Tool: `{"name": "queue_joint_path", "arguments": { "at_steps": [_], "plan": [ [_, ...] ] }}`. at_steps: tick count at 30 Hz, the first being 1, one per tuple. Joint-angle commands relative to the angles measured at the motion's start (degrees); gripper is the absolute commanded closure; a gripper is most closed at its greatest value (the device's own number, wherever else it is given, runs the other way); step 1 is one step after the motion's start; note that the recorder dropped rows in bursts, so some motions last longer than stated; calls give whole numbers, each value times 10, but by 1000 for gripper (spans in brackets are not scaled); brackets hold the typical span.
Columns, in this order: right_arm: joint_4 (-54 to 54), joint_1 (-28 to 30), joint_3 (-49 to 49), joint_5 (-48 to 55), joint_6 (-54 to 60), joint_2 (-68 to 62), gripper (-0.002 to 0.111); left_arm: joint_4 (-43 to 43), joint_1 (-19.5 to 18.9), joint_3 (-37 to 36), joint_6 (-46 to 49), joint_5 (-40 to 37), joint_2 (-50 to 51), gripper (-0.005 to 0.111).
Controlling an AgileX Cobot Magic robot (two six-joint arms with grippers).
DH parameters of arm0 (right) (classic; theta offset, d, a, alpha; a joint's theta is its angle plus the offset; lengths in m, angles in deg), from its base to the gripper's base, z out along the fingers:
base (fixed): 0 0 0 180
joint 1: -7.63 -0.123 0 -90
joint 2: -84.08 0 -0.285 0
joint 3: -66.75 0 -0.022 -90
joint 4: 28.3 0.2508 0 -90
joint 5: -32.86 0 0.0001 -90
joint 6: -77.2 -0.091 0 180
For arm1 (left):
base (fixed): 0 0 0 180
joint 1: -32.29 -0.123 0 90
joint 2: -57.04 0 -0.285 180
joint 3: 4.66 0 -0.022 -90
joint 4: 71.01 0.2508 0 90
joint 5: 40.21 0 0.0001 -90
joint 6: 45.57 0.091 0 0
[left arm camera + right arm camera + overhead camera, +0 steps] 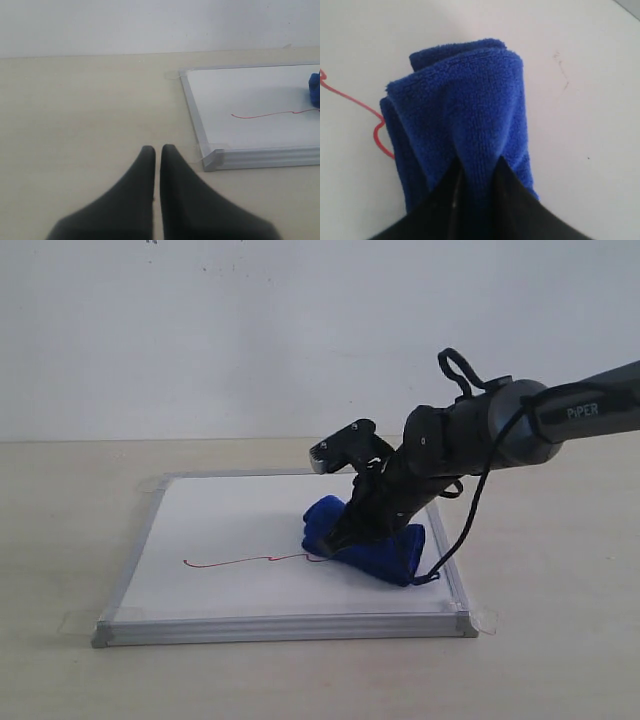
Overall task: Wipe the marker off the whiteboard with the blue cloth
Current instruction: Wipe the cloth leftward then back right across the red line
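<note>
Right end effector (pixel 477 172): clenched on a raised fold of the blue cloth (pixel 385 552), fingers pointing down at the whiteboard (pixel 230 520).
Right arm: enters from the right of the exterior view, forearm sloping down, wrist bent steeply toward the surface.
Left end effector (pixel 157 152): fingers closed together, empty, over bare bench (pixel 75 100) near a whiteboard corner.
Cloth: one, rolled, lying on the whiteboard's right half, long axis diagonal from mid-board toward the near right edge.
Marker (pixel 245 562): one red line, running left to right, right end meeting the cloth.
Whiteboard: one, flat on the bench.
</note>
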Motion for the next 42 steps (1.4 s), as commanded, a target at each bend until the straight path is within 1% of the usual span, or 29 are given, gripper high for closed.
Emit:
{"name": "queue_joint_path", "arguments": {
  "at_steps": [1, 6, 9, 12, 15, 17, 18, 20, 22, 24, 25, 27, 29, 30, 32, 35, 37, 38, 42],
  "plan": [
    [-32, 35, -8, -3, -45, -10, 109, -4, 3, 1, 1, 3, -1, 103],
    [-45, 82, 6, 23, -61, -10, 109, -4, 3, 1, 1, 3, -1, 103],
    [-43, 79, 9, 48, -63, -10, 109, -4, 3, 1, 1, 3, -1, 103],
    [-42, 49, 9, 73, -46, -10, 109, -4, 3, 1, 1, 3, -1, 103],
    [-42, -26, 15, 97, -20, -10, 109, -4, 3, 1, 1, 3, -1, 103],
    [-45, -48, 28, 106, -4, -10, 109, -4, 3, 1, 1, 3, -1, 103],
    [-51, -48, 34, 106, -3, -10, 109, -4, 3, 1, 1, 3, -1, 103],
    [-101, -31, 50, 102, -40, -12, 109, -4, 3, 1, 1, 3, -1, 103],
    [-192, 16, 73, 104, -150, -23, 109, -4, 3, 1, 1, 3, -1, 103],
    [-249, 51, 93, 127, -232, -33, 109, -4, 3, 1, 1, 3, -1, 103],
    [-251, 54, 97, 141, -235, -36, 109, -4, 3, 1, 1, 3, -1, 103],
    [-236, 38, 98, 168, -199, -36, 109, -4, 3, 1, 1, 3, -1, 103],
    [-184, 1, 98, 189, -136, -36, 109, -4, 3, 1, 1, 3, -1, 103],
    [-140, -21, 98, 190, -97, -36, 109, -4, 3, 1, 1, 3, -1, 103],
    [-94, -44, 98, 177, -70, -36, 109, -4, 3, 1, 1, 3, -1, 103],
    [-63, -62, 98, 140, -78, -36, 109, -4, 3, 1, 1, 3, -1, 103],
    [-63, -60, 98, 109, -108, -36, 109, -4, 3, 1, 1, 3, -1, 103],
    [-68, -53, 98, 93, -140, -36, 109, -4, 3, 1, 1, 3, -1, 103],
    [-92, -11, 98, 66, -204, -36, 109, -4, 3, 1, 1, 3, -1, 103]
  ]
}}
